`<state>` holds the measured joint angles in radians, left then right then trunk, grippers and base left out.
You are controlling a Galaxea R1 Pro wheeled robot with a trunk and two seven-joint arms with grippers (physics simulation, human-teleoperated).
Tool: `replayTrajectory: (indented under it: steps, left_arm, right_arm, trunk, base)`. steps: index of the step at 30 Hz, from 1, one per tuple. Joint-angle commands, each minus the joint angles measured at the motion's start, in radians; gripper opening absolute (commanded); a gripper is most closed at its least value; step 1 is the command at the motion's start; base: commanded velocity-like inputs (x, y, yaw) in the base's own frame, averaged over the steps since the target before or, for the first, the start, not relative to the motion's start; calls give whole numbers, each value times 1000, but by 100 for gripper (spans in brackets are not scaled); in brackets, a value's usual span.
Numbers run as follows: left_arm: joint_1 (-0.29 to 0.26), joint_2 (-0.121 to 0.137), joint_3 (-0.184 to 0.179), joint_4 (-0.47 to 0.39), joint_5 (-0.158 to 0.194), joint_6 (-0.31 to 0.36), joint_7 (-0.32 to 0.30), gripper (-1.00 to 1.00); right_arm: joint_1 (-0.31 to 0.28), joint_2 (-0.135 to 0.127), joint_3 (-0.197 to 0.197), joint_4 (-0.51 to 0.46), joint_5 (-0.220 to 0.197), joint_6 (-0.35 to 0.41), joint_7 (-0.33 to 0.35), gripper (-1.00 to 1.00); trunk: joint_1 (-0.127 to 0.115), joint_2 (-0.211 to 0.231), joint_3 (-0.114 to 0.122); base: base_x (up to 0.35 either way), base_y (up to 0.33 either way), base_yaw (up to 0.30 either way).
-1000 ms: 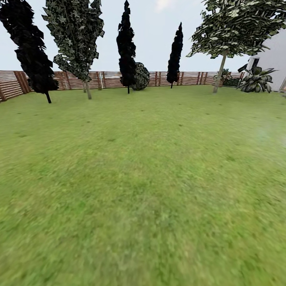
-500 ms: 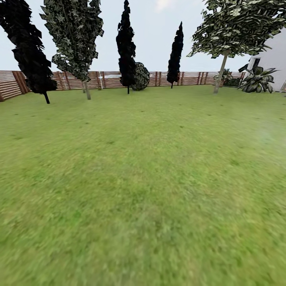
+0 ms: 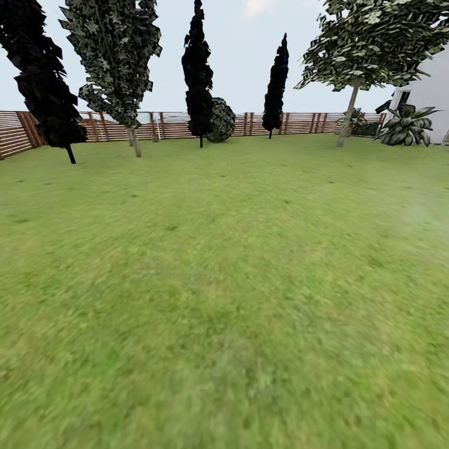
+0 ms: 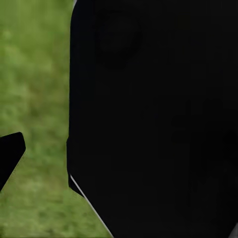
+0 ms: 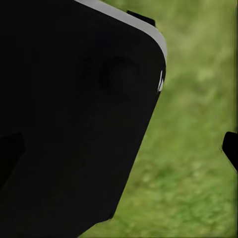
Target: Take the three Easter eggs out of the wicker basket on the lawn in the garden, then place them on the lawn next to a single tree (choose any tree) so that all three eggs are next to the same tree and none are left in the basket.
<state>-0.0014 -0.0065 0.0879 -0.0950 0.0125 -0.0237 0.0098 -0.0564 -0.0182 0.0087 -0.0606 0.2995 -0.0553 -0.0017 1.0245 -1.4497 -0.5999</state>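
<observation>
Green lawn (image 3: pixel 237 280) runs to a brown slat fence (image 3: pixel 293 123). A pale-trunked tree (image 3: pixel 347 115) stands far right by a white wall (image 3: pixel 433 87), another (image 3: pixel 133 140) second from left. Black robot casing (image 4: pixel 158 119) blocks both wrist views; jaw state can't be told.

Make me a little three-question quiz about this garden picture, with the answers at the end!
1. True or false: a brown horizontal-slat wooden fence runs behind the trees.
2. What colour is the trunk of the broad leafy tree at the head view's right? A) black B) pale grey-beige C) red
3. Fill in: the round dark bush stands beside a tall ____ tree.

Key: 1 true; 2 B; 3 black.
</observation>
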Motion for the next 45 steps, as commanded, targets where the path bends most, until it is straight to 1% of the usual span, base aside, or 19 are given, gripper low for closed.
replayTrajectory:
  steps: [1, 17, 45]
  left_arm:
    - [0, 0, 7, 0, 1, -2, 1, 100]
    - [0, 2, 7, 0, 1, -2, 1, 100]
    - [0, -3, 6, 0, 1, -2, 1, 100]
  right_arm:
    - [0, 0, 0, 1, 4, -3, -1, 100]
    - [-1, 1, -1, 1, 5, -3, 0, 100]
    - [-1, 2, -3, 2, 1, -3, 0, 100]
  trunk:
    - [1, 0, -1]
    - [1, 0, -1]
    - [1, 0, -1]
  base:
    - [326, 0, 0]
    - [326, 0, 0]
    - [326, 0, 0]
